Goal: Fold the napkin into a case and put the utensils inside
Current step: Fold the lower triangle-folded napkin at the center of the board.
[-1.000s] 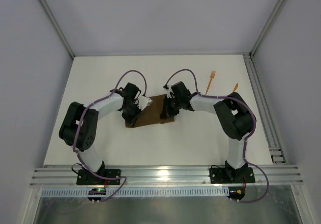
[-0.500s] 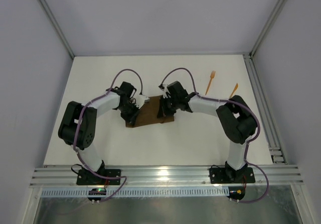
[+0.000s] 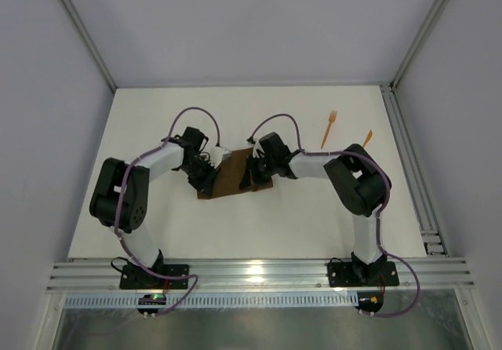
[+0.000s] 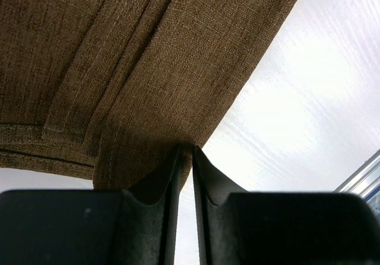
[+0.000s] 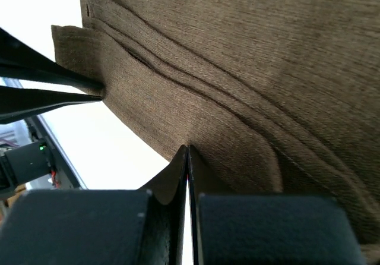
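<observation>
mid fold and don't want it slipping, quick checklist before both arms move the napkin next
1. left gripper shut on the napkin edge: no, slightly open
2. right gripper shut on the napkin edge: ok
3. fork and pointed utensil lie off the cloth, far right: ok
4. each pinch catches every layer: cannot tell
5. folded edges lined up: cannot tell, the arms cover the ends

no readable text, labels, brands or numbers anywhere
</observation>
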You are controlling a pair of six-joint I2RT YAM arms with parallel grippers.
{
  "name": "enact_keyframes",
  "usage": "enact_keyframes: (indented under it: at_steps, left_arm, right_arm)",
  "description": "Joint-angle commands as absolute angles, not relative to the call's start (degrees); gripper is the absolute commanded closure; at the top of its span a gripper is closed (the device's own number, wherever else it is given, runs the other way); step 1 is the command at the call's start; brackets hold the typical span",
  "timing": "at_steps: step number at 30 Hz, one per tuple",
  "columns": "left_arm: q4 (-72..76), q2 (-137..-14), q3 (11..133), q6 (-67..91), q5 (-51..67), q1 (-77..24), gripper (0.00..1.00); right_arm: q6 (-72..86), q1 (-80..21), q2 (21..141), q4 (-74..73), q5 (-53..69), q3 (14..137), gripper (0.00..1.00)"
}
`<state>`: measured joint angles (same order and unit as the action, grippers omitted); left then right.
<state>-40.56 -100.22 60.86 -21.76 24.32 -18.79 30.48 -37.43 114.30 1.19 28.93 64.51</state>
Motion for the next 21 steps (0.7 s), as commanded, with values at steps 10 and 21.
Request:
enact_keyframes:
  at_steps: [10, 21]
  left_arm:
    - [-42.71, -97.91, 58.54, -26.72, 30.14, -9.15, 0.77]
    - [-45.61, -93.53, 62.56, -26.63, 39.45, -5.1, 0.73]
  right_arm:
    - [31.47, -34.28, 115.05, 3.78, 28.48, 59.85, 0.97]
    - [30.41, -34.19, 114.7, 2.55, 28.13, 60.47, 0.97]
